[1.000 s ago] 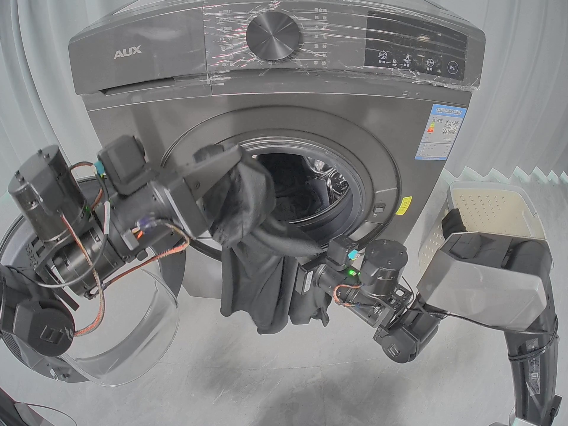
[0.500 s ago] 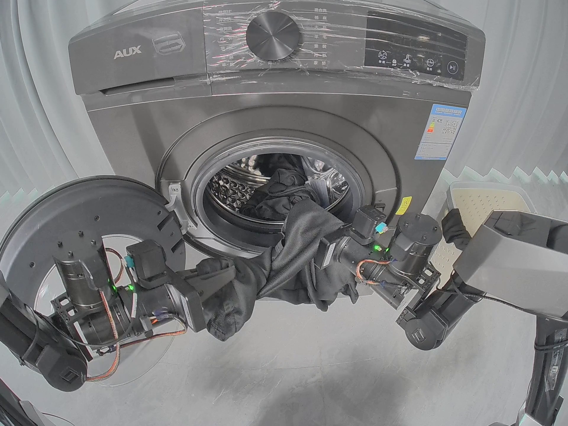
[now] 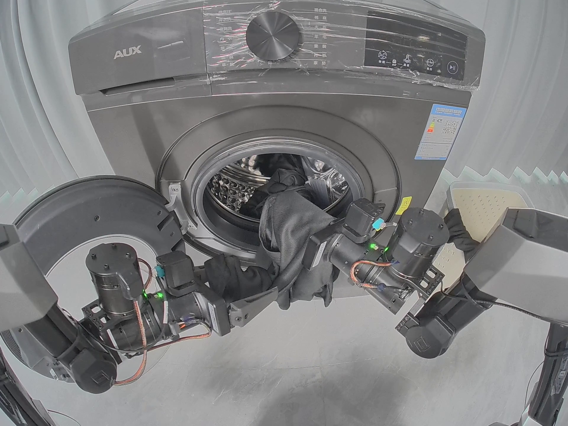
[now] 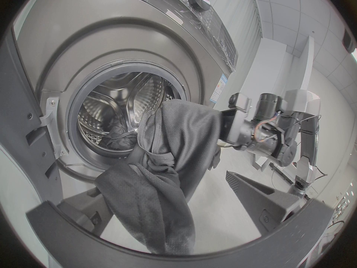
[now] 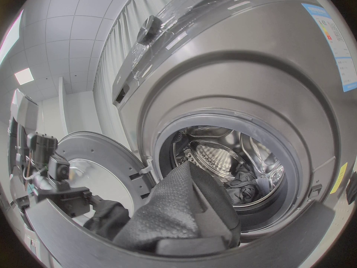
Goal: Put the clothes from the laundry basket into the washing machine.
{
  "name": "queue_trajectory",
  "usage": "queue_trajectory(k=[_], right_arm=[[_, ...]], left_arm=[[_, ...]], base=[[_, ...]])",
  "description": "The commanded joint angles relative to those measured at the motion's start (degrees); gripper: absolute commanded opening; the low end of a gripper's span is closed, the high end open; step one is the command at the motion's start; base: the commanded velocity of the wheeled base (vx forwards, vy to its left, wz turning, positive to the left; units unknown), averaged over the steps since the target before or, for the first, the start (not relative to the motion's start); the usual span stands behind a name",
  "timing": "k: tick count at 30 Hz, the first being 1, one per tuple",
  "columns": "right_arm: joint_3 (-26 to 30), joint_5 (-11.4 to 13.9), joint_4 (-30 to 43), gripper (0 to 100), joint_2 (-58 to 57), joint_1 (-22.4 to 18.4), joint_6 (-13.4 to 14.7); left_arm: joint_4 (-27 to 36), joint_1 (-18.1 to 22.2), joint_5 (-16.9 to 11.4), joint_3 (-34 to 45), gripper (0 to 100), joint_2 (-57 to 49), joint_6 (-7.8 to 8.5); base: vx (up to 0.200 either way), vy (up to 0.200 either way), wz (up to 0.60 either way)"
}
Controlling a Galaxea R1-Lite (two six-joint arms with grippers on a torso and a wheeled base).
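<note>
Stuffing the dark garment (image 3: pixel 290 226) into the washing machine (image 3: pixel 378 119), gripping it with the right hand (image 3: pixel 310 249) at the drum mouth, propping its trailing end on the spread-open left hand (image 3: pixel 257 288), probably needing a deeper push next.

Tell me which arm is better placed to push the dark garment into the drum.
Right, probably. The right gripper holds the dark garment at the drum mouth; the left gripper sits lower, open, below the opening.
</note>
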Motion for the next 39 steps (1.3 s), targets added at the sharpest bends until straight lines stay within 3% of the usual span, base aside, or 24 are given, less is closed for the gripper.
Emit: queue_trajectory(k=[1,5,19,21,27,31,32,39], right_arm=[[1.56,0.04,-0.08,0,-2.93,2.31,0.12],[2.44,0.04,-0.08,0,-3.98,3.46,0.30],[3.23,-0.04,-0.08,0,-4.77,6.00,0.47],[3.32,-1.36,-0.08,0,-5.30,6.71,0.56],[3.58,-1.54,-0.08,0,-6.18,6.97,0.91],[4.55,-1.54,-0.17,0,-6.88,6.62,1.00],[4.55,-1.54,-0.17,0,-6.97,6.53,1.00],[6.48,-1.63,-0.17,0,-8.11,5.92,1.09]], left_arm=[[-7.20,-0.48,0.45,-2.10,100,10.51,-0.06],[-11.86,-0.48,0.54,-3.95,100,15.43,-0.06],[-11.94,-0.21,0.62,-11.07,100,19.56,-0.32],[-11.94,-0.04,0.62,-12.56,100,20.70,-0.41],[-11.94,-0.13,0.80,-14.41,100,22.55,-0.32],[-11.94,0.05,2.56,-15.55,100,24.04,-0.15],[-11.94,0.05,2.56,-15.55,0,24.04,-0.24],[-12.03,0.14,2.73,-17.05,0,23.60,-0.50]], base=[[0.000,0.000,0.00],[0.000,0.000,0.00],[0.000,0.000,0.00],[0.000,0.000,0.00],[0.000,0.000,0.00],[0.000,0.000,0.00],[0.000,0.000,0.00],[0.000,0.000,0.00]])
